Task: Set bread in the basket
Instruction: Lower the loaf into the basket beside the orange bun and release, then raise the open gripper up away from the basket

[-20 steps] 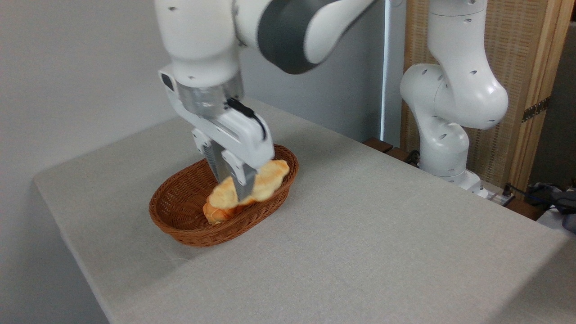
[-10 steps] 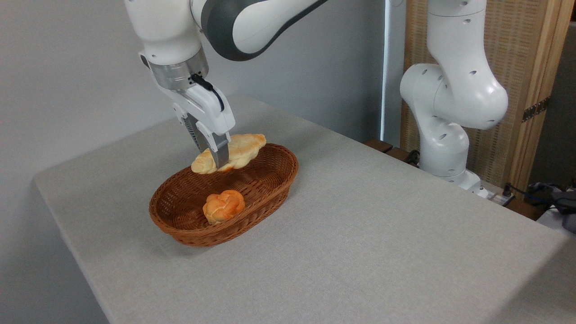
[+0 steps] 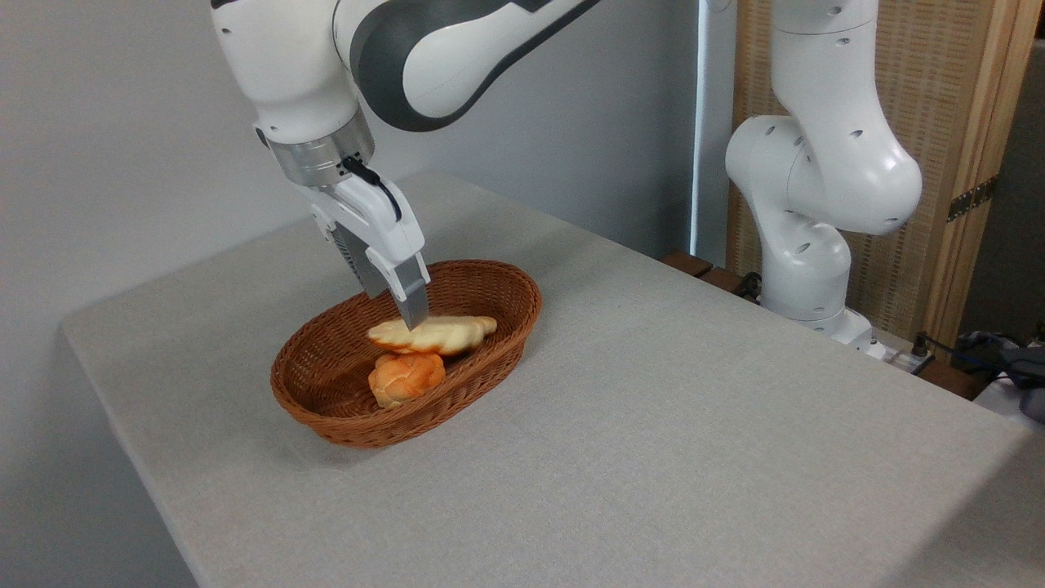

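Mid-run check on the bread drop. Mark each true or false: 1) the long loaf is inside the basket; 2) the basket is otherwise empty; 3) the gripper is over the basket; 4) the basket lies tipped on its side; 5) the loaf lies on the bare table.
1) True: the bread lies within the basket.
2) False: a round orange bun sits there too.
3) True: the gripper is above the loaf.
4) False: it stands upright on the table.
5) False: it is in the basket.

One fixed camera looks down at an angle from above the bench's [image 3: 653, 425] near corner, at middling range, facing the far wall and the arm base [image 3: 808, 269].
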